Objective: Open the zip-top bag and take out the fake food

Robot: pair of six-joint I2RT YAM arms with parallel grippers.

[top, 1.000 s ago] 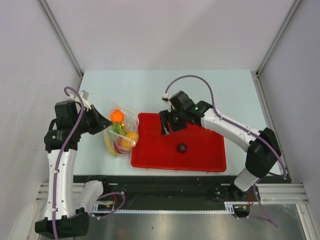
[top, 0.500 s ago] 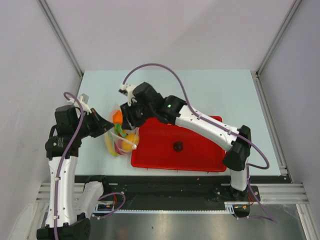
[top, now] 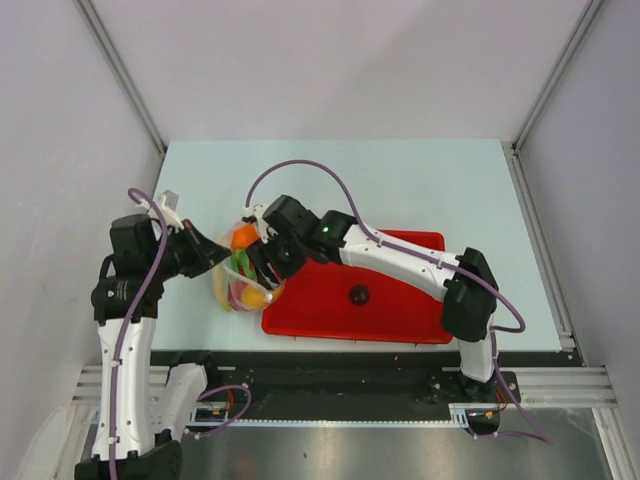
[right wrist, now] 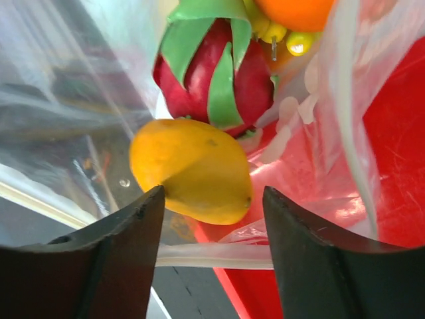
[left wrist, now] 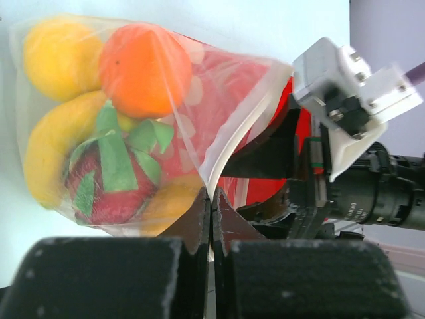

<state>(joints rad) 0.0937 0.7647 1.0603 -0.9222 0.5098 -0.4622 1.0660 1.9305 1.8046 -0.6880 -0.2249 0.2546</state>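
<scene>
Top view: the whole table (top: 400, 170) is seen from high above its near edge, facing the far edge. Left wrist view: the bag (left wrist: 133, 100) by the left edge is seen closely along the pinched left gripper (left wrist: 211, 199), facing the right edge. Right wrist view: the bag's mouth is seen very closely between the spread fingers of the right gripper (right wrist: 212, 199), facing the near left corner. The bag and the red tray (top: 400, 300) are shared by all views.

Clear white-dotted zip-top bag (left wrist: 229, 93), orange fruit (left wrist: 143, 70), yellow mango (right wrist: 192, 169), pink-green dragon fruit (right wrist: 212, 73), red tray (top: 405, 300)
</scene>
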